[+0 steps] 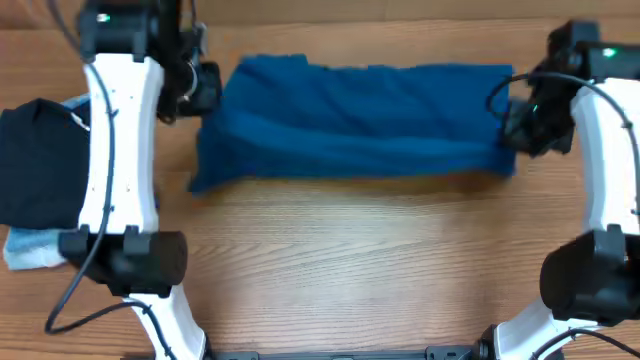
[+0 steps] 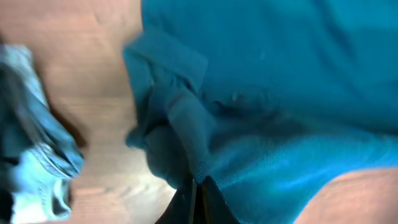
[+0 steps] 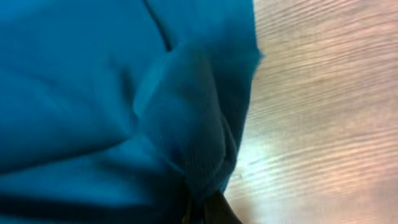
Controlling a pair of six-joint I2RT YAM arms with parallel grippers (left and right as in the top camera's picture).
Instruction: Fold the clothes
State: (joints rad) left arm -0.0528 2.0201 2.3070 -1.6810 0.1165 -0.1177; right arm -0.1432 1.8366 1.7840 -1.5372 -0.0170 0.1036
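Right, left gripper [image 1: 207, 96] first: its fingers are closed tight, and the left wrist view shows a bunched fold of the teal-blue garment [image 1: 355, 120] pinched between them at the cloth's left end. Over to the right gripper [image 1: 510, 125], and it's the same story: closed all the way, with a rolled edge of the same cloth nipped in at the garment's right end. So that's two grippers and one garment, held at both ends. The garment runs as a long, wrinkled band across the far half of the desk [image 1: 350, 265], spanning from one gripper to the other. Further out on the left edge sits one black folded garment [image 1: 40, 160], with one piece of pale blue denim [image 1: 30, 250] poking out beneath it.
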